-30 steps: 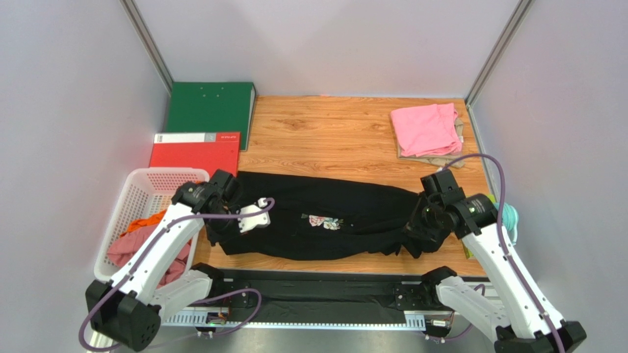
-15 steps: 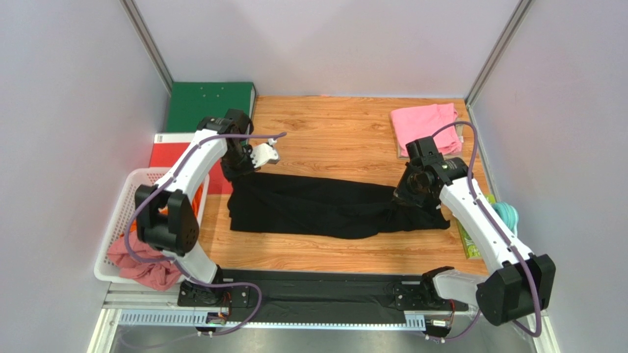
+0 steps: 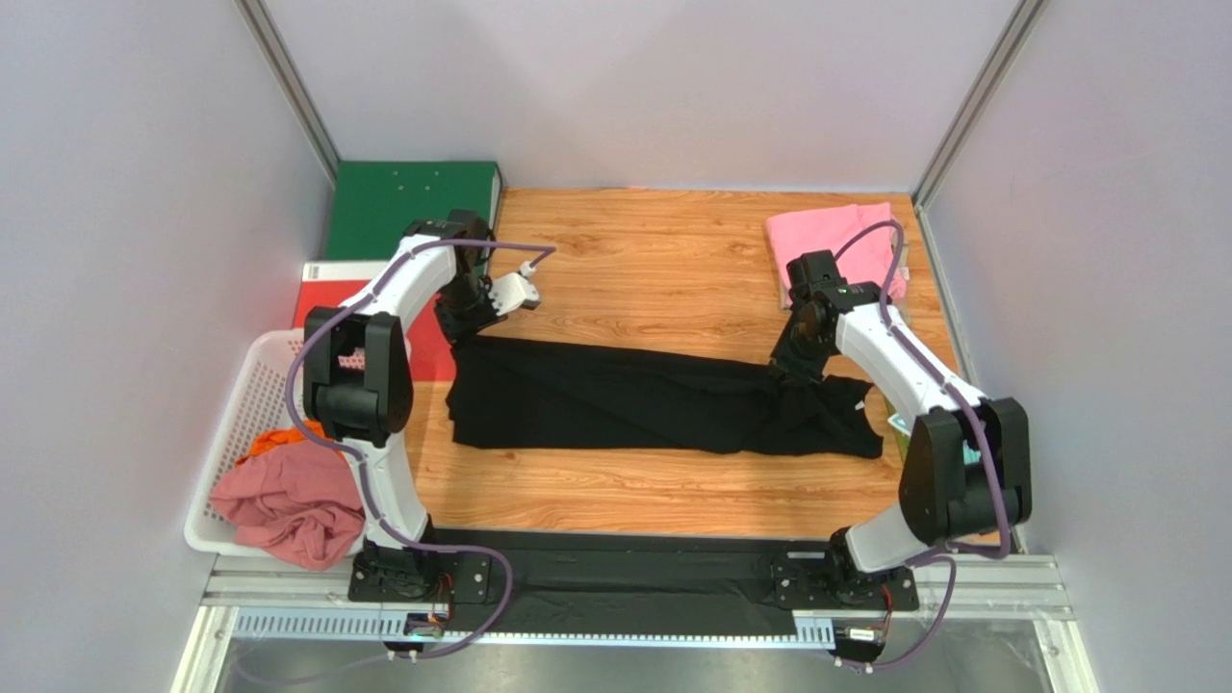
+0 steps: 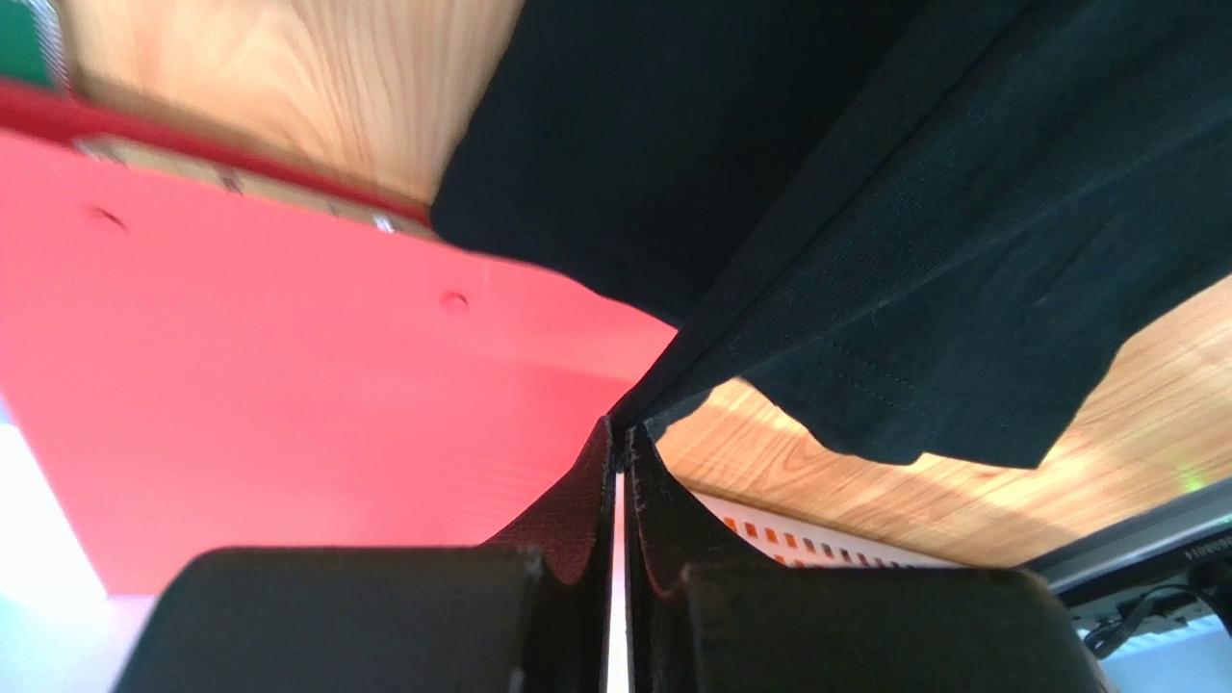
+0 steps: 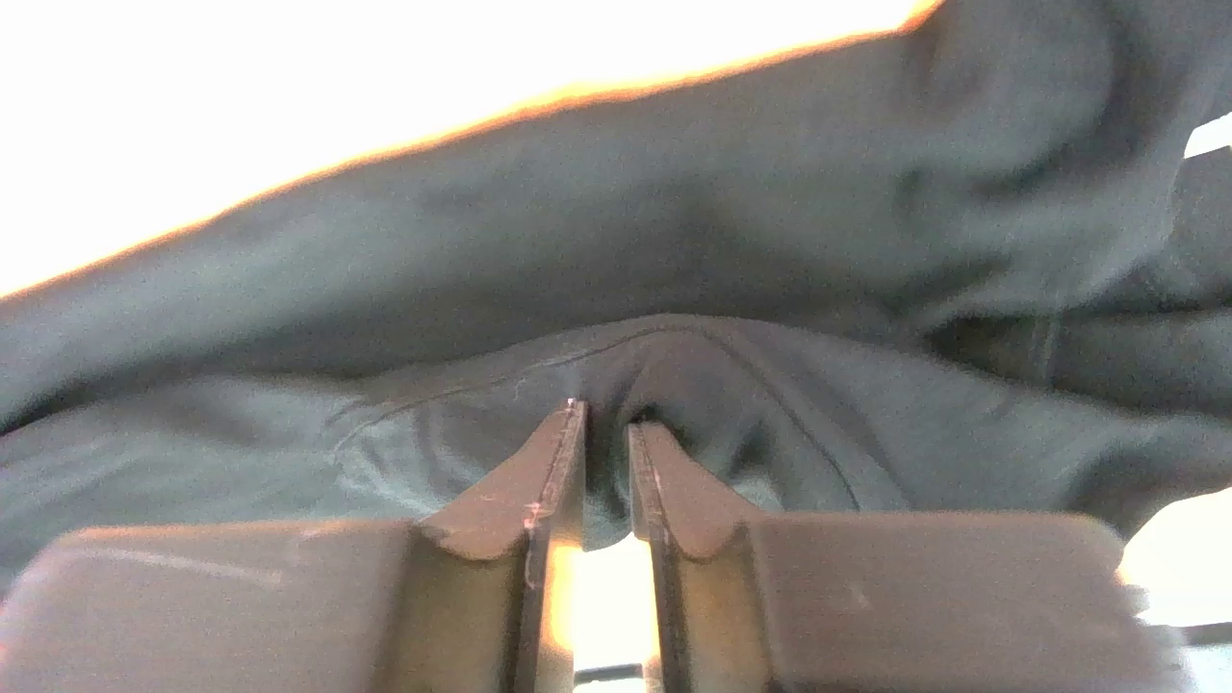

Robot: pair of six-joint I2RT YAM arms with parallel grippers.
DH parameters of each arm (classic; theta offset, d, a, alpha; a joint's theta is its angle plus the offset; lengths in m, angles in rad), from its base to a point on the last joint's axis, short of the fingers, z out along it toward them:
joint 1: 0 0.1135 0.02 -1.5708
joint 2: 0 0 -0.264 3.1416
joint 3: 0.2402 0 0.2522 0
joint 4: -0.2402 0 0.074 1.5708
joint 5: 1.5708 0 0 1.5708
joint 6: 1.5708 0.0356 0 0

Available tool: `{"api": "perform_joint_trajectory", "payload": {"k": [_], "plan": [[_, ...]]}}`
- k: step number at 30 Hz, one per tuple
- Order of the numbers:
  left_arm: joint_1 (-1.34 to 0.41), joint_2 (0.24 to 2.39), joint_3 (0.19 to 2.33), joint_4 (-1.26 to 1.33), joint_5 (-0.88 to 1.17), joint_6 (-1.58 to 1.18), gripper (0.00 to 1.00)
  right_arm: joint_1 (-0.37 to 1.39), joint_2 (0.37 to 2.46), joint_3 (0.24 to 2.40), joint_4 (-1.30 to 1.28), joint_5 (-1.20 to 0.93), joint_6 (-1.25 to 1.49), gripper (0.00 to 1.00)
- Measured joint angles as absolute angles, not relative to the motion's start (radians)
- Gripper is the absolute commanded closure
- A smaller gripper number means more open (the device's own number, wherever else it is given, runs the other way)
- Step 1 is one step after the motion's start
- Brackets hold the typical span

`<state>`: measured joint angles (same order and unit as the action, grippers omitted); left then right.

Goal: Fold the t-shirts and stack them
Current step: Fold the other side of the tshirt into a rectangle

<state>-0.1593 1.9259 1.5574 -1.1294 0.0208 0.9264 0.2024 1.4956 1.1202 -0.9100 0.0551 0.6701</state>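
Lengthwise fold looks laid: black shirt (image 3: 622,397) lies as a band across the counter (image 3: 651,275), left jaws pinched shut on its far-left edge, right jaws cracked open at its right end; next, release, then fold ends inward.

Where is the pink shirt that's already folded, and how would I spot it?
Find the wooden table, then its far right corner. The pink t-shirt lies there, folded flat. Unlike the long black t-shirt spread mid-table, it is a neat bright square.
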Motion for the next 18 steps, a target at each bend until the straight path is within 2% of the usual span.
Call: {"api": "perform_joint_trajectory", "payload": {"k": [1, 4, 6, 7, 9, 10, 11, 12, 16, 18], "plan": [[-0.146, 1.922, 1.542, -1.119, 0.016, 0.93, 1.0, 0.196, 1.518, 1.127, -0.904, 0.059, 0.668, 0.57], [-0.11, 1.903, 1.485, -1.092, -0.001, 0.943, 0.83, 0.175, 1.604, 1.2, -0.903, 0.082, 0.643, 0.46], [-0.085, 1.882, 1.461, -1.087, -0.013, 0.952, 0.64, 0.163, 1.661, 1.281, -0.904, 0.102, 0.625, 0.35], [-0.078, 1.873, 1.459, -1.087, -0.02, 0.957, 0.39, 0.159, 1.681, 1.316, -0.902, 0.109, 0.619, 0.34], [-0.067, 1.849, 1.459, -1.08, -0.028, 0.965, 0.25, 0.154, 1.698, 1.366, -0.904, 0.123, 0.607, 0.31], [-0.064, 1.829, 1.459, -1.08, -0.028, 0.953, 0.11, 0.153, 1.699, 1.39, -0.908, 0.131, 0.602, 0.3], [-0.065, 1.804, 1.46, -1.081, -0.023, 0.948, 0.05, 0.152, 1.699, 1.411, -0.913, 0.14, 0.596, 0.27], [-0.068, 1.779, 1.461, -1.084, -0.019, 0.95, 0.0, 0.152, 1.698, 1.429, -0.92, 0.148, 0.593, 0.25], [-0.099, 1.655, 1.503, -1.119, 0.028, 0.913, 0.0, 0.154, 1.663, 1.451, -0.939, 0.186, 0.575, 0.17], [-0.118, 1.595, 1.523, -1.137, 0.068, 0.895, 0.0, 0.154, 1.613, 1.434, -0.951, 0.191, 0.575, 0.07]]}}
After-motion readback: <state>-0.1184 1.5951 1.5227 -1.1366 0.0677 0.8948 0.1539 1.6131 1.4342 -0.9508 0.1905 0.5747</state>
